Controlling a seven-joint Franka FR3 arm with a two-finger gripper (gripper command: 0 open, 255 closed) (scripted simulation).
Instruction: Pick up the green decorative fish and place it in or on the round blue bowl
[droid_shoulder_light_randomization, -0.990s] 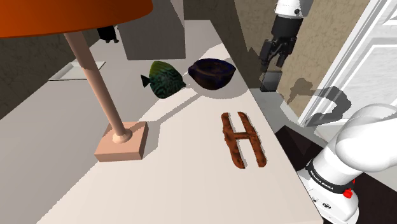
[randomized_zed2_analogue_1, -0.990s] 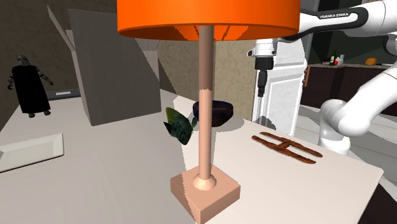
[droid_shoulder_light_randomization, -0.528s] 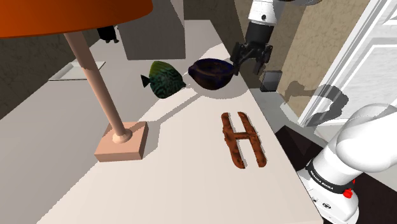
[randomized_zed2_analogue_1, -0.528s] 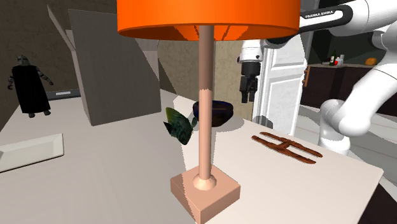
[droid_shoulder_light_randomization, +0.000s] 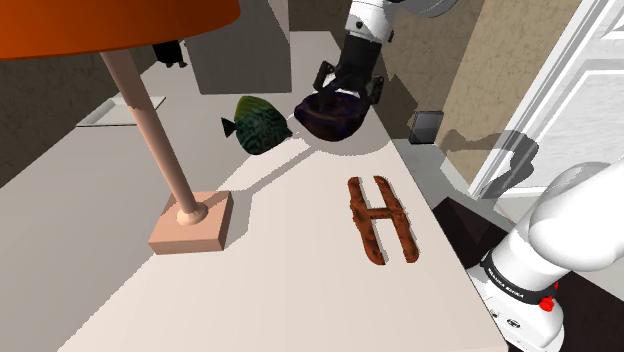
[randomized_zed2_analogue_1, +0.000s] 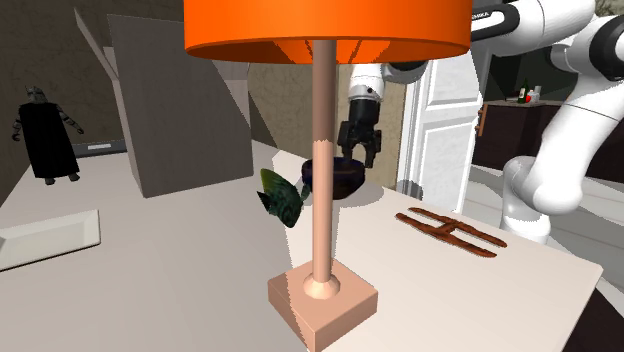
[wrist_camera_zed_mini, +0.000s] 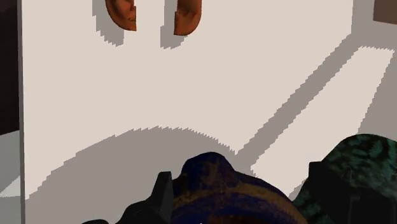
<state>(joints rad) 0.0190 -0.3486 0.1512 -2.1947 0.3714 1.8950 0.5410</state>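
Table (droid_shoulder_light_randomization: 300, 290): pale, carrying lamp (droid_shoulder_light_randomization: 152, 135), brown H (droid_shoulder_light_randomization: 380, 218), fish, bowl.
Bowl (droid_shoulder_light_randomization: 325, 122): dark blue, upper middle of shoulder view.
Fish (droid_shoulder_light_randomization: 260, 124): green, on table just left of bowl, outside it.
End effector (droid_shoulder_light_randomization: 349, 88): over bowl, fingers spread wide, gripping nothing.

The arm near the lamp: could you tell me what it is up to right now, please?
The white arm's black gripper hangs open right over the dark blue bowl, holding nothing. The green fish stands on the table beside the bowl, not yet picked up.
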